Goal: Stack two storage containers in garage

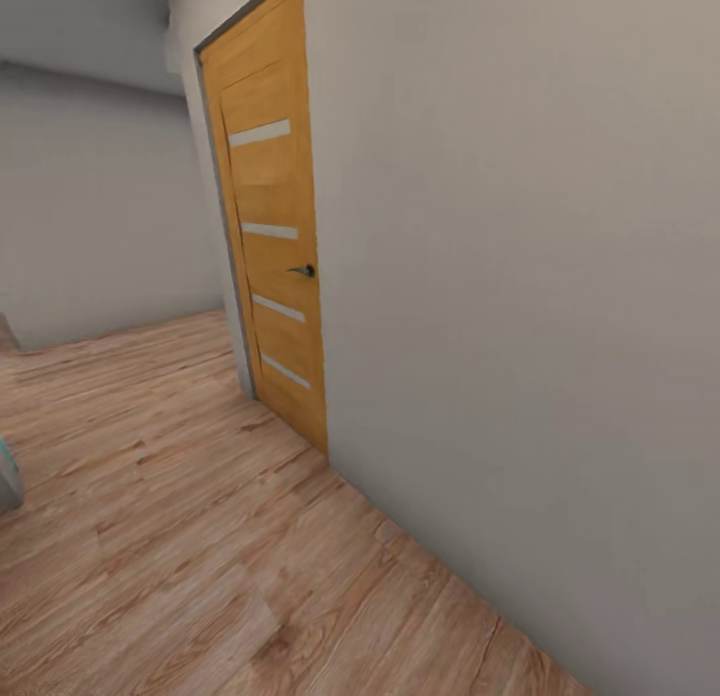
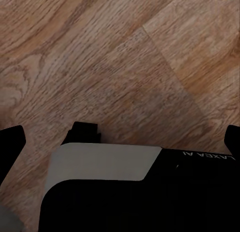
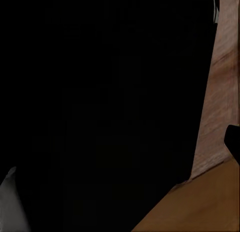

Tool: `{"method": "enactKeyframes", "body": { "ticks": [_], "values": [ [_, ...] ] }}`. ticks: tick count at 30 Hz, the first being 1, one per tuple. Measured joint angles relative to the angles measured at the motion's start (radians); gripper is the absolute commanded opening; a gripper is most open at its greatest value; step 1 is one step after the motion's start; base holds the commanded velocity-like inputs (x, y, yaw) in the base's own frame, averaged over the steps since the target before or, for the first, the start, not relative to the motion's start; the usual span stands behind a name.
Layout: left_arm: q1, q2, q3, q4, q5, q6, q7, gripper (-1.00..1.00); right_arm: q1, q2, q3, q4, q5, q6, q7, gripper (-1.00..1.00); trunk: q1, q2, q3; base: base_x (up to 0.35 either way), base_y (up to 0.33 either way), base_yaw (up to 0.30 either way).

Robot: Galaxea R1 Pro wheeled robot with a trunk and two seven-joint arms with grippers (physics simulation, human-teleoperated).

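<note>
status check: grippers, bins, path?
Left gripper fingers apart, nothing between them, over wood-plank floor. Right gripper state unreadable, dark view. Wooden door with glass strips shut ahead, pale wall close at right.

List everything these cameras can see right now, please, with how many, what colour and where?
Wooden door with pale glass strips: one, orange-brown, closed, set in the wall ahead in the head view.
Dark lever handle: one, on the door's right edge, about mid-height.
Plain wall: pale grey, running along the right of the door; a second grey wall stands further back on the left.
Wood-plank floor: light brown, grained, across the lower head view and under the left wrist camera.
Orange-brown surface: one patch in the right wrist view; what it is cannot be told.
Robot's own parts: black and pale grey body panel, below the left wrist camera.
</note>
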Motion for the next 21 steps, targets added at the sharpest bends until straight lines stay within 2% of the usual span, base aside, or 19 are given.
{"method": "enactKeyframes", "body": {
  "ticks": [16,21],
  "values": [
    [0.000,0.000,0.000,0.000,0.000,0.001,-0.001,1.00,0.000,0.001,0.000,0.000,0.001,0.000,-0.001,1.00,0.000,0.000,0.000,0.297,0.006,0.287],
    [0.000,0.000,0.000,0.000,0.000,0.001,-0.001,1.00,0.000,0.000,-0.001,-0.001,0.002,0.000,0.000,1.00,0.000,0.000,0.000,0.245,0.059,0.118]
  ]
}}
